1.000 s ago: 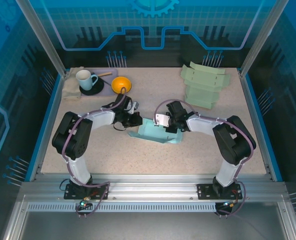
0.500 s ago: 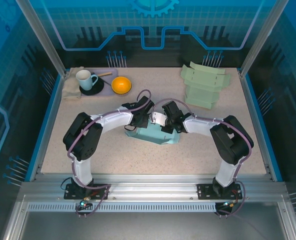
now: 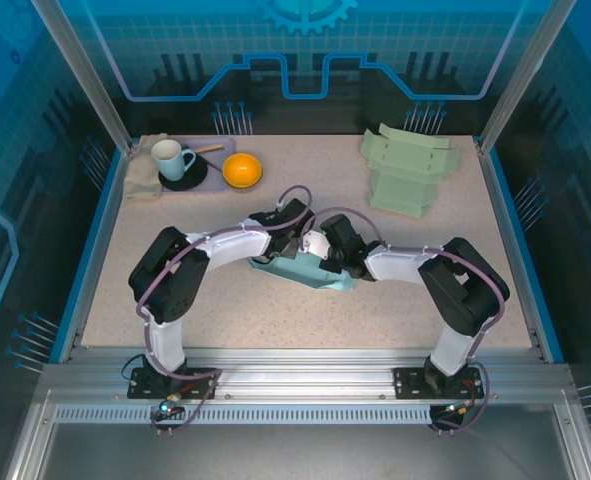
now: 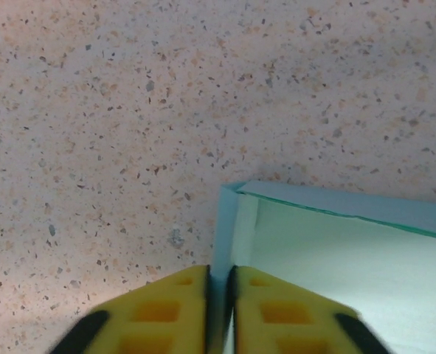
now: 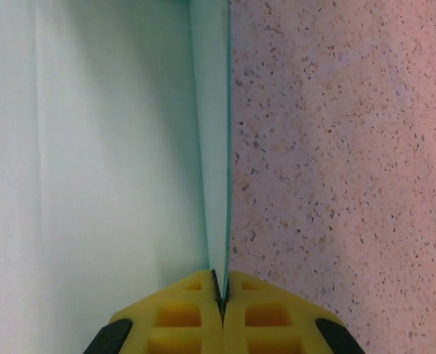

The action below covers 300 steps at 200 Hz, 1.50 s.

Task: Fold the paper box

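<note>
A light teal paper box [image 3: 315,274] lies half-formed at the table's centre, and both arms meet over it. My left gripper [image 3: 291,246] is at its back left part. In the left wrist view the yellow fingertips [image 4: 175,302] of this gripper [image 4: 220,284] pinch an upright folded wall of the box [image 4: 336,258] near a corner. My right gripper [image 3: 332,262] sits at the box's right side. Seen from the right wrist, it [image 5: 222,286] is shut on the thin edge of a standing wall, with the box's pale floor [image 5: 92,147] to the left.
A stack of flat green box blanks [image 3: 410,175] lies at the back right. At the back left are a white mug [image 3: 171,158] on a dark saucer, an orange bowl [image 3: 242,170] and a beige cloth [image 3: 140,178]. Bare speckled tabletop [image 3: 275,320] spreads in front of the box.
My left gripper has turned almost in place at the box's back left. The right gripper has shifted slightly left, and the box has slid a little with it.
</note>
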Each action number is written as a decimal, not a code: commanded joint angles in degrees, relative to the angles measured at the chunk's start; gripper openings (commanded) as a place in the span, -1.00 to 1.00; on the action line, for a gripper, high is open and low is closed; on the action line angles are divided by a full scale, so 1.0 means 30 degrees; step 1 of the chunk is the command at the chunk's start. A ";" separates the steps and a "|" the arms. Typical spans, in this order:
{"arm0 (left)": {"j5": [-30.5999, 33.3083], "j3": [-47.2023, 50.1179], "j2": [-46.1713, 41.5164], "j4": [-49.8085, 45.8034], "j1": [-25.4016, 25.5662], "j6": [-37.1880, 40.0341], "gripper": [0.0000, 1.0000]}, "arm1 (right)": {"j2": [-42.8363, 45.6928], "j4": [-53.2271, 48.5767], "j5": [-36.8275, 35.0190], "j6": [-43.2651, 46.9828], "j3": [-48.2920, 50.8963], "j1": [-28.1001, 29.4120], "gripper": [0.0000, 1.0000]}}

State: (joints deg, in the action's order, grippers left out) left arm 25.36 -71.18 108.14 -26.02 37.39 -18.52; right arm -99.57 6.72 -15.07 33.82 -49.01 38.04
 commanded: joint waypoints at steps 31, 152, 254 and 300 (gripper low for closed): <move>-0.4888 0.0845 -0.5051 0.0887 -0.0338 0.0906 -0.15 | 0.1500 0.1887 -0.2152 0.0795 0.0330 0.0622 -1.00; -1.2821 0.6285 -1.1019 0.4388 -0.4907 0.1675 -0.01 | 0.5302 0.1918 0.3166 0.4381 0.1657 -0.1064 -1.00; -1.9228 1.0089 -1.2098 1.1371 -0.5460 0.2252 0.05 | 0.8052 -0.4565 1.3561 0.8157 0.0119 -0.4418 -1.00; -2.1816 1.0518 -1.1427 1.2946 -0.5462 0.1604 0.19 | 0.7930 -0.5640 1.3748 0.8559 -0.0354 -0.4456 -1.00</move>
State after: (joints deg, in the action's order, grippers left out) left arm -33.19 -40.27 72.90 7.33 21.15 -13.58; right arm -77.08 -6.94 20.62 58.13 -48.18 24.58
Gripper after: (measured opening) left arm 0.580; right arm 0.048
